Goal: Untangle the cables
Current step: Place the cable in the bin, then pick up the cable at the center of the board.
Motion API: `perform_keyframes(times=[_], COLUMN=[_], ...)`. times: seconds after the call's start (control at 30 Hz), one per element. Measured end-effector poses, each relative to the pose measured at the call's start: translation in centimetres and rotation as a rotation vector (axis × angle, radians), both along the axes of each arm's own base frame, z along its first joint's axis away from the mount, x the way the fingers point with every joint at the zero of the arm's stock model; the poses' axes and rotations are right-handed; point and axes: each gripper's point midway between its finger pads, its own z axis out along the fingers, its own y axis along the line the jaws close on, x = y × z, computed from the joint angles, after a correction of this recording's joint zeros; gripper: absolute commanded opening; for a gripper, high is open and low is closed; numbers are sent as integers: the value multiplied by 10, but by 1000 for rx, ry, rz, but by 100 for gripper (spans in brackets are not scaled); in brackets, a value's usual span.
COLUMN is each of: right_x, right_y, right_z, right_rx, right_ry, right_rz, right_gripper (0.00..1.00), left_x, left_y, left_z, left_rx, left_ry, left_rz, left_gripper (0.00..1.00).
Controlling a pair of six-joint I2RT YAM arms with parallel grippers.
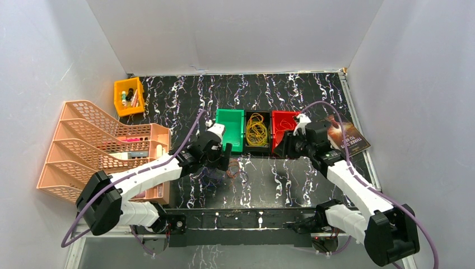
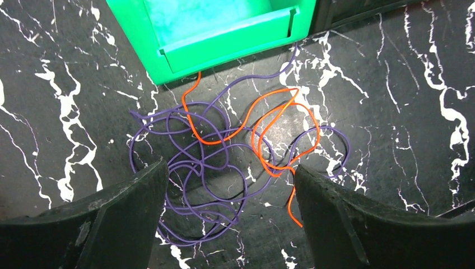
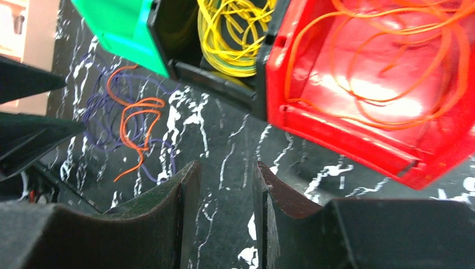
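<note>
A tangle of thin purple and orange cables (image 2: 215, 148) lies on the black marbled table just in front of the green bin (image 2: 224, 39). My left gripper (image 2: 229, 166) hovers over this tangle, open wide, with nothing between its fingers. In the top view the same tangle of cables (image 1: 236, 171) shows below the left gripper (image 1: 224, 154). Yellow cables (image 3: 235, 33) fill the black bin. Orange cables (image 3: 392, 61) lie in the red bin (image 3: 336, 130). My right gripper (image 3: 227, 163) sits in front of the red bin, jaws apart and empty over bare table.
Green, black (image 1: 257, 147) and red (image 1: 284, 124) bins stand in a row at mid-table. A peach file rack (image 1: 101, 145) stands at the left, a small yellow bin (image 1: 129, 95) behind it. A book (image 1: 348, 137) lies right of the red bin.
</note>
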Motion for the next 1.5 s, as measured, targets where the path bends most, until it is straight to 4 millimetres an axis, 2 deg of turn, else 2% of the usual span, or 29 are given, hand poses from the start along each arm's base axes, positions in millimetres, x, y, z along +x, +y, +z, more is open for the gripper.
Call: perform_keyframes(times=[0.1, 0.23, 0.37, 0.67, 0.9, 1.03, 1.13, 1.33, 1.5], right_x=[-11, -32, -43, -51, -36, -27, -31, -40, -30], right_y=[17, 55, 82, 122, 142, 156, 165, 173, 178], right_z=[-2, 0, -2, -47, -61, -52, -47, -45, -45], right_rx=[17, 35, 88, 85, 94, 131, 157, 207, 260], right_ry=[19, 19, 18, 106, 121, 116, 120, 165, 212], right_rz=[55, 131, 111, 44, 6, -13, -29, -123, -238], right_gripper=[48, 51, 52, 52, 53, 55, 56, 56, 54], left_x=[-2, -6, -12, -19, -22, -23, -23, -23, -24], left_y=[4, 12, 17, 23, 27, 28, 28, 28, 29], left_z=[-8, -19, -28, -40, -45, -45, -44, -43, -41], left_rx=[10, 25, 34, 38, 48, 48, 45, 41, 35], left_ry=[13, 31, 53, 74, 81, 81, 78, 75, 68], left_rz=[23, 51, 66, 83, 82, 82, 82, 82, 80], left_gripper=[79, 79, 79, 74, 72, 71, 71, 71, 71])
